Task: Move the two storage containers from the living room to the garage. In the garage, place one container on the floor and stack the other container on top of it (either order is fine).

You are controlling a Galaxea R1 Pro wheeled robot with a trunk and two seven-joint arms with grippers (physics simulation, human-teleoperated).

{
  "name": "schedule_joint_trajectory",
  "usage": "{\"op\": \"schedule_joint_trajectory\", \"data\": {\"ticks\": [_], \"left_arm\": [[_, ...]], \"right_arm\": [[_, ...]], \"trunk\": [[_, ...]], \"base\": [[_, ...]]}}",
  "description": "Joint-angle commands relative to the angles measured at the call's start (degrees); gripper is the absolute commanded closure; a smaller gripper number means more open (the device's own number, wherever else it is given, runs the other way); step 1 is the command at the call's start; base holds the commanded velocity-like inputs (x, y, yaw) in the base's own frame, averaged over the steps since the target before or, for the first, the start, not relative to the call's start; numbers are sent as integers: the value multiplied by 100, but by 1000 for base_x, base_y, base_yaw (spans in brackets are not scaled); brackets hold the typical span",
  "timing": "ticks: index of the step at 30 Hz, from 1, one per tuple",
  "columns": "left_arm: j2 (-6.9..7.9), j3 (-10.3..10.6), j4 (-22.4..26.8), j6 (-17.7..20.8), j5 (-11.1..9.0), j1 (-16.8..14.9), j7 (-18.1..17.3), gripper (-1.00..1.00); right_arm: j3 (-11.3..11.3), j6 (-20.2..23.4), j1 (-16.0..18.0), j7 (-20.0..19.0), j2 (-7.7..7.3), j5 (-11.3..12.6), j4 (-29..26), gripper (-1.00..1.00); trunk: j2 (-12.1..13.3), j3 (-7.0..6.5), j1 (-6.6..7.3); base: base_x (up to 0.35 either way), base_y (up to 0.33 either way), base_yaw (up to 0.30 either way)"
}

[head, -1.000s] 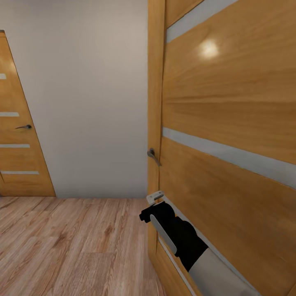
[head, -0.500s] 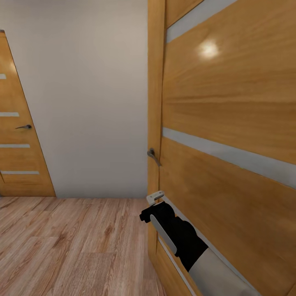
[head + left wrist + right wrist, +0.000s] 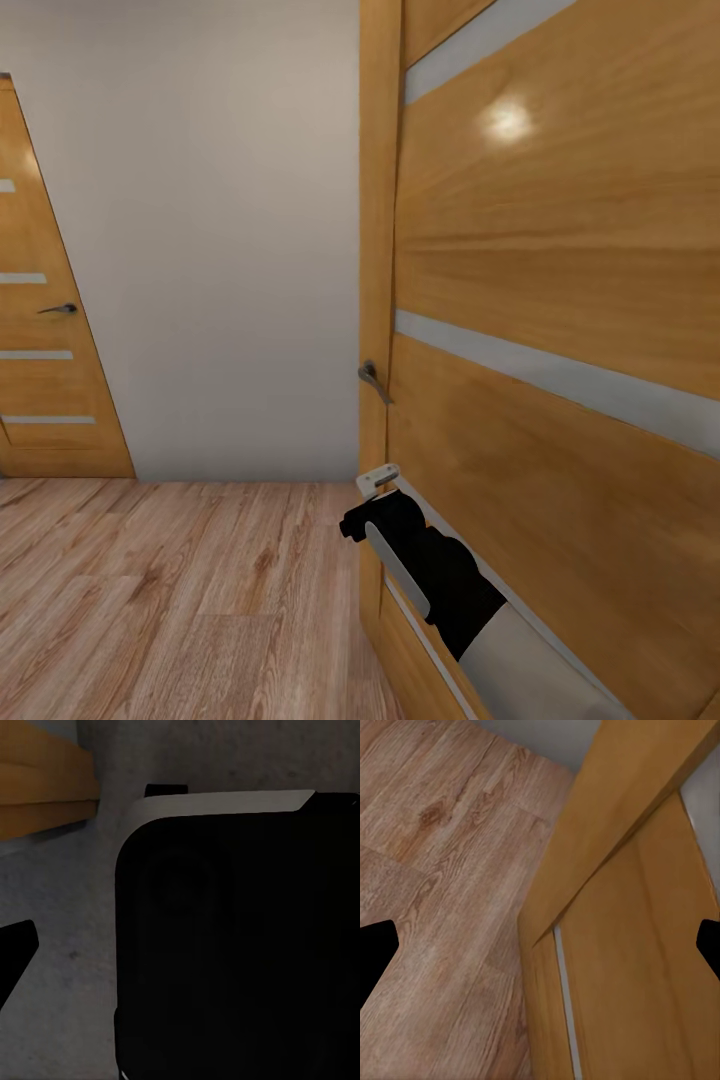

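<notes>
1. The right gripper (image 3: pixel 372 487) sat low against the near orange door (image 3: pixel 560 260), at its free edge below the handle (image 3: pixel 372 380). In the right wrist view its two dark fingertips (image 3: pixel 375 952) stood wide apart with nothing between them, so it was released and empty.
2. The left gripper's state could not be told; its wrist view showed a large black body (image 3: pixel 240 945) before a grey surface.
3. Further left lay wood-plank floor (image 3: pixel 180 600), a plain pale wall (image 3: pixel 210 250) and a second striped door (image 3: pixel 45 330) far left.
4. This looked like a hallway; no storage container appeared, so both were presumably elsewhere.
5. Risk, as I judged it: the arm was so close to the door that driving on could jam the wrist or swing the door into the robot's path.
</notes>
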State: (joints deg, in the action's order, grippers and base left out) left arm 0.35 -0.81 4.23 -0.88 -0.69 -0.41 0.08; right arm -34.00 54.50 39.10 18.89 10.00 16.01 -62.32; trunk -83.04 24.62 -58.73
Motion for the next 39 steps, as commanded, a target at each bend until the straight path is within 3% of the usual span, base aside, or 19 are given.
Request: {"op": "schedule_joint_trajectory", "data": {"ticks": [1, 7, 13, 15, 21, 28, 30, 31, 33, 34, 39], "left_arm": [[0, -7, -2, -9, -7, -3, 1, -100], [-2, -3, -2, -9, -7, -3, 1, -100], [-8, -3, -2, -9, -2, -3, 1, -100], [-8, -4, -2, -9, -2, -3, 1, -100], [-8, -5, -2, -9, -6, -3, 1, -100], [-9, -3, -2, -9, -2, -3, 1, -100], [-9, -1, -2, -9, -5, -3, 1, -100], [-9, 1, -2, -9, -4, -3, 1, -100], [-9, 1, 1, -8, -2, -3, 1, -100], [-9, -1, 5, -9, -4, -3, 1, -100], [-9, -6, 3, -9, -2, -3, 1, -100]], "right_arm": [[-9, 18, 6, 62, 0, 57, 2, -100], [-43, 16, 9, 259, 0, -40, -16, -100], [-106, 295, 103, 1273, 0, -40, -243, -100], [-111, 523, 217, 1462, 0, -38, -378, -100], [-115, 550, 794, 1794, 0, -21, -443, -100], [-116, 550, 930, 2627, 0, 2, -389, -100], [-116, 550, 1053, 2722, 0, 2, -263, -100], [-116, 550, 1326, 2891, 0, -8, 326, -100], [-116, 550, 1374, 2996, 0, -9, 444, -100], [-116, 550, 1416, 3266, 0, -3, 519, -100], [-110, 550, 1655, 3445, 0, 16, 876, -100]], "trunk": [[-4, 6, 0], [-4, 6, 0], [-4, 6, 0], [-4, 6, 0], [-4, 6, 0], [-4, 6, 0], [-4, 6, 0], [-4, 6, 0], [-4, 6, 0], [-4, 6, 0], [-4, 6, 0]], "base": [[0, 0, 0], [0, 0, 0], [0, 0, 0], [0, 0, 0], [0, 0, 0], [0, 0, 0], [0, 0, 0], [0, 0, 0], [0, 0, 0], [0, 0, 0], [0, 0, 0]]}}
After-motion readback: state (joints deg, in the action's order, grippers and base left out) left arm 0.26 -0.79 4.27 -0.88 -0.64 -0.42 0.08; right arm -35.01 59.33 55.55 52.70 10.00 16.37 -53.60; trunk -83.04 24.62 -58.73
